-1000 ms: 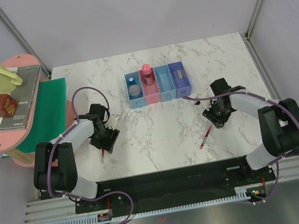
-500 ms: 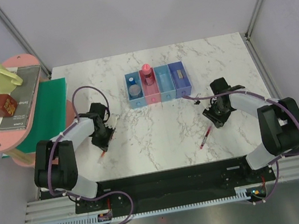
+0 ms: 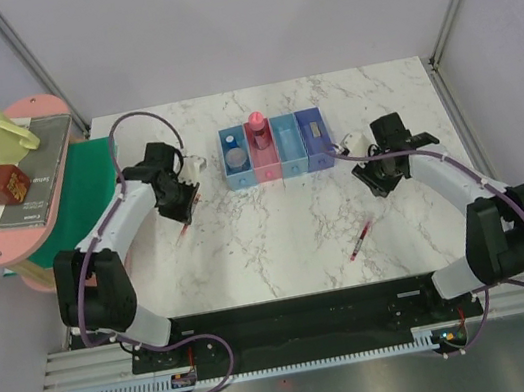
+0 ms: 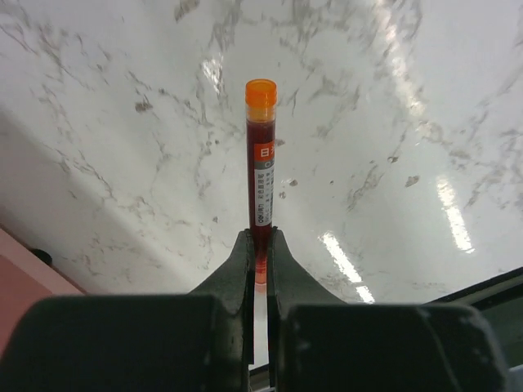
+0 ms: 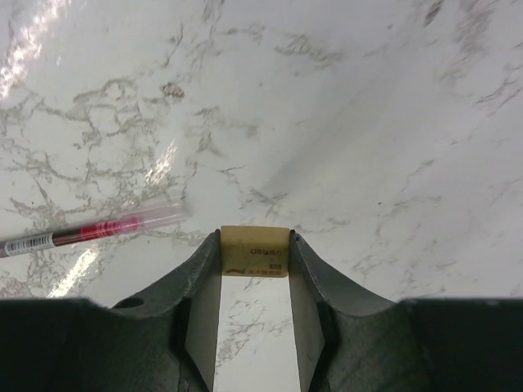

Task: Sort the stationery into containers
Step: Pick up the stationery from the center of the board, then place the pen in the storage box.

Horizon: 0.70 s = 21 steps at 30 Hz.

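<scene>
Right tool (image 5: 254, 238) clamped on a tan block (image 5: 254, 251); a loose red pen (image 3: 359, 241) lies on the surface (image 3: 277, 224) nearer the bases. Left tool (image 4: 260, 245) pinches the other red pen (image 4: 261, 155), orange cap pointing away. Beyond both: row of four bins (image 3: 283, 171), pink glue stick (image 3: 256, 126) standing in the pink one.

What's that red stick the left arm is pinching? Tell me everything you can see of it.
It is a thin pen: a clear plastic barrel filled with red ink, an orange cap at the far end and a printed label. The left arm's dark fingers clamp its middle; it sticks straight out over the marble table.
</scene>
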Tool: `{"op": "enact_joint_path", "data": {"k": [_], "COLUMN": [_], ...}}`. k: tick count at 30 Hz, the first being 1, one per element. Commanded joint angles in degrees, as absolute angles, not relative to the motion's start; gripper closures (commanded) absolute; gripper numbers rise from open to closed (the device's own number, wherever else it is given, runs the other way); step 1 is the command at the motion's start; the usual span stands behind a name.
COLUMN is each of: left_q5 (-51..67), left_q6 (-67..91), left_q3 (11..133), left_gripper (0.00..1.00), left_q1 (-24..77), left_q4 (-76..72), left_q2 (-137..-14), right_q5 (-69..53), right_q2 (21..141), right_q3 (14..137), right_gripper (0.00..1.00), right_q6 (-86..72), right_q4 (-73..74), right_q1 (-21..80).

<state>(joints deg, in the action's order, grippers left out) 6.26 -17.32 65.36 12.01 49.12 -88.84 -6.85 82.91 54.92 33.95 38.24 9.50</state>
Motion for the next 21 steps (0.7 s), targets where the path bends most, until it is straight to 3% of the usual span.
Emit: {"op": "enact_joint_path", "data": {"k": [1, 21], "left_q5": [14.49, 39.2], "left_q6": [-14.07, 7.28], "left_q3": [75.39, 106.68], "left_gripper": [0.98, 0.98], "left_q1": [12.22, 21.08], "left_q4": [52.82, 37.71], "left_q2": [-87.71, -109.05], "right_q5": [-7.91, -12.83], "right_q2": [81.12, 100.89], "right_q3": [61.25, 86.99], "right_gripper": [0.8, 0.81], "right_q6": [31.03, 18.99], "right_q4": [39.29, 30.06], "right_q1": [9.4, 12.48]}}
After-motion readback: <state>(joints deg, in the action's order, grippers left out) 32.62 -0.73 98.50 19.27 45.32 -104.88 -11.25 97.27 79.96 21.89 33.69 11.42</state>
